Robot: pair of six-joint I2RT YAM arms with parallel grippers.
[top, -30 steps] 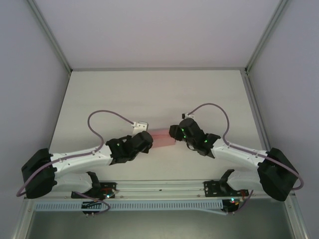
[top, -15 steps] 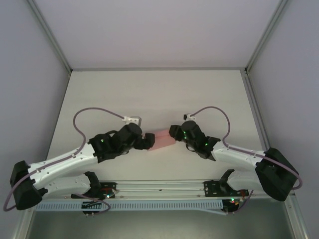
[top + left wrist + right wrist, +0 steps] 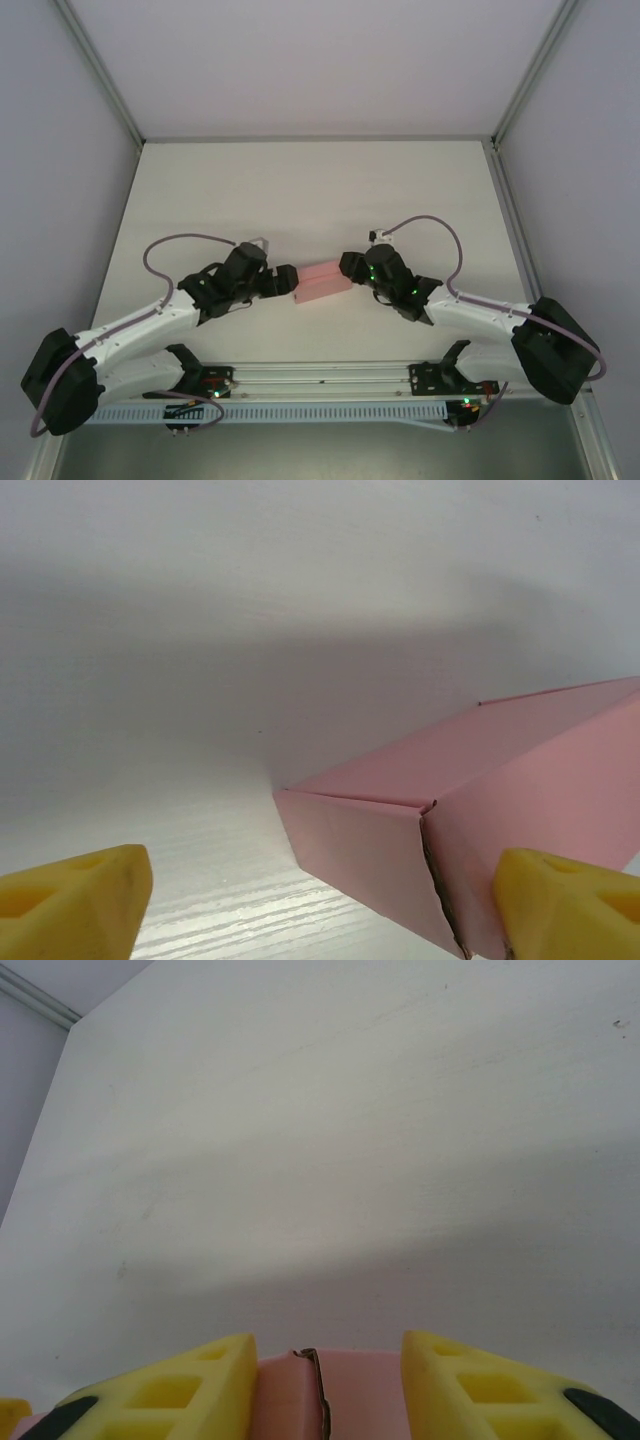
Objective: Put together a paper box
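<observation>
The paper box [image 3: 322, 281] looks nearly formed, one end seam not yet closed; right claw [image 3: 325, 1395] clamps it, left claw [image 3: 320, 900] spread wide, empty.

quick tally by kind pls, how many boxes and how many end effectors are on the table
box: 1
end effectors: 2, the left end effector and the right end effector
total: 3
</observation>
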